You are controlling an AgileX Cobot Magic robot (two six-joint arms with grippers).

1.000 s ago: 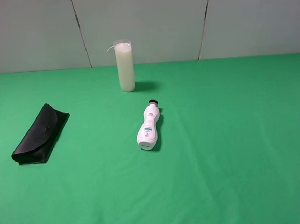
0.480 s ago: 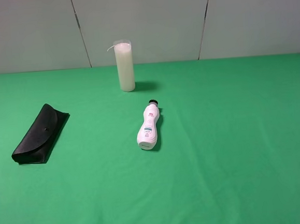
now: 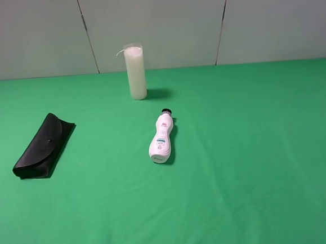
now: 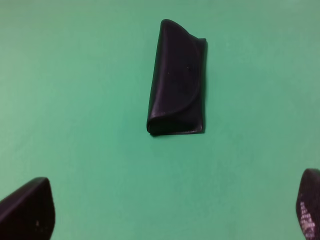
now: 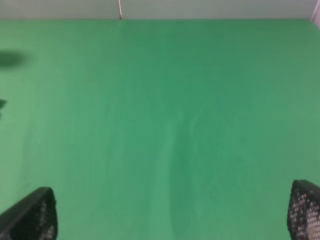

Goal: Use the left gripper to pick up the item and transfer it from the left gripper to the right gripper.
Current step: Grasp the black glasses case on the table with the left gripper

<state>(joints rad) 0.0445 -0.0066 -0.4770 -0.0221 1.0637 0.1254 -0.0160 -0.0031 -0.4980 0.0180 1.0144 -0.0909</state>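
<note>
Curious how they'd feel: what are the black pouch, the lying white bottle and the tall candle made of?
The black pouch looks like soft matte leather or imitation: dull surface, rounded fold-over flap, tiny snap. The white bottle seems smooth, faintly glossy plastic, judging by its moulded, waisted shape. The candle looks like white wax in a clear glass tube; its rim shows above the wax.

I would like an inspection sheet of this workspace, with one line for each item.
Surface: green cloth, faint creases, no spill seen.
Job's things: black glasses case lies flat at the left, flap closed, untouched.
Clutter: white bottle on its side near the middle; tall candle in glass upright behind it.
Grippers: left gripper open, facing the case; right gripper open over bare cloth; neither holds anything.
Cables: nothing seen.
Surroundings: pale panelled wall behind.
</note>
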